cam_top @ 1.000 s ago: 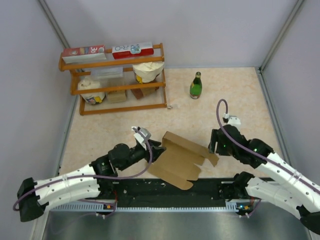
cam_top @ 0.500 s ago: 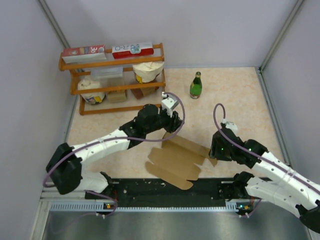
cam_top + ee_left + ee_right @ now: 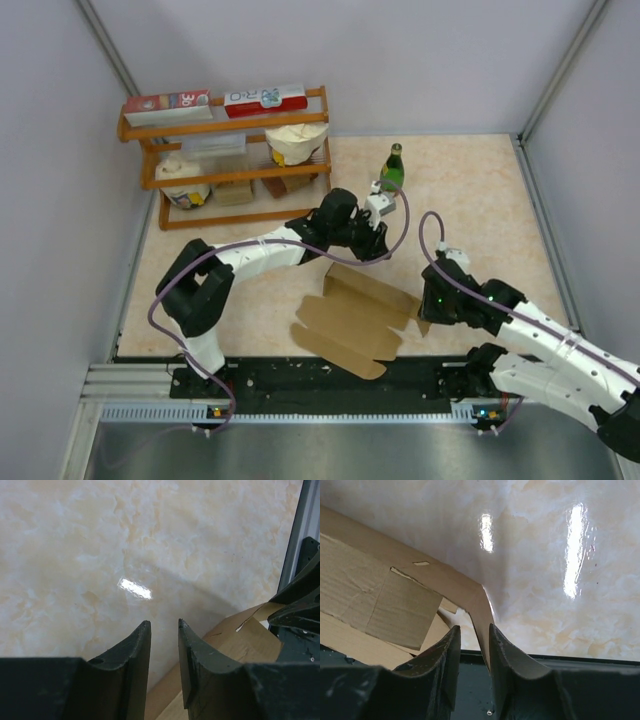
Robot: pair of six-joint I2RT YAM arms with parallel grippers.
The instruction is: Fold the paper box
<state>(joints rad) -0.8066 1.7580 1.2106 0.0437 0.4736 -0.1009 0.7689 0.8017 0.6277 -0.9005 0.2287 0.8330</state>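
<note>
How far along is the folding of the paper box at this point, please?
Done: little; the paper box lies as an open sheet, only its far edge looks raised. In hand: the right gripper is closing on a corner flap; the left gripper hovers empty near the far edge. Left: nearly every fold.

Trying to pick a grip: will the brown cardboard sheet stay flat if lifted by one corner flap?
Probably not: the paper box is thin with many creases, so it likely hinges and sags. Its flap curls between the right hand's fingers, suggesting floppiness. Thin cardboard, so probably light.
</note>
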